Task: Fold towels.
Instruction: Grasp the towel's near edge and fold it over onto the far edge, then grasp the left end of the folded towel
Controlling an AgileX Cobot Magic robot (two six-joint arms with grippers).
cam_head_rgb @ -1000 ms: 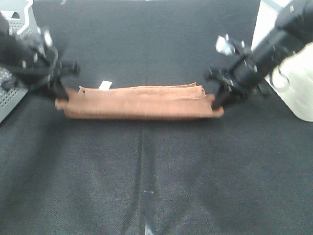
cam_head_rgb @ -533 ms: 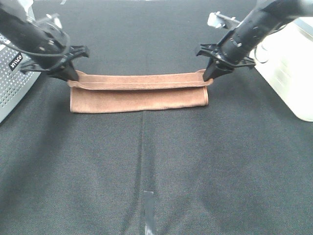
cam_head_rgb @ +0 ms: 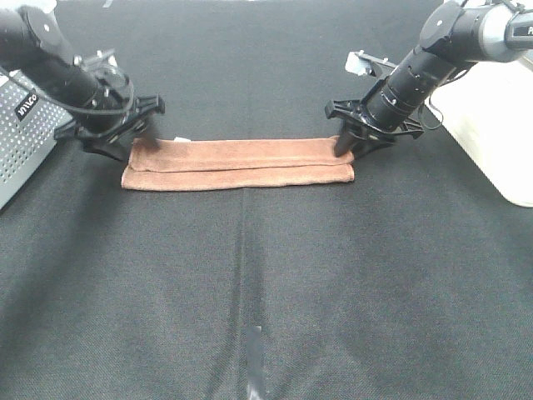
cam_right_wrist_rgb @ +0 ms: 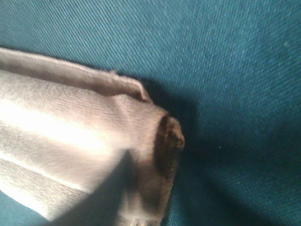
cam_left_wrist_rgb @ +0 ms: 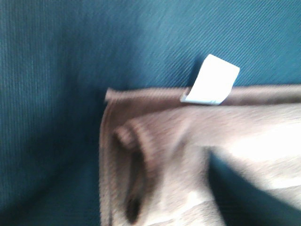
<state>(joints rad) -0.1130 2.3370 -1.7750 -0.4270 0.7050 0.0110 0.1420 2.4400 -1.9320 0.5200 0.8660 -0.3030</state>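
Since the towel (cam_head_rgb: 237, 164) lies as a long, narrow folded strip with its long axis running left to right across the table (cam_head_rgb: 266, 283), a little far of the table's middle, the next fold most likely has to carry one short end over the other. That depends on which arm stands at which end. The strip is flat, with two layers stepped so that the near layer shows below the far one. A small white tag (cam_head_rgb: 179, 139) pokes out of the far hem close to the left end.

The left fingers (cam_head_rgb: 136, 142) come down on the far corner of the left end, touching the cloth just left of the tag. The right fingers (cam_head_rgb: 343, 147) touch the far corner of the right end. Each arm is therefore at its own end, neither nearer the middle, and the towel stretches away from each pair toward the other.

Neither pair is pinching the cloth; both are opening. Each wrist view shows a bunched, layered corner with a dark blurred shape over it.

Beyond the arms, a grey perforated box (cam_head_rgb: 18, 146) sits at the left edge and a white container (cam_head_rgb: 491, 133) at the right, both well clear of the towel.
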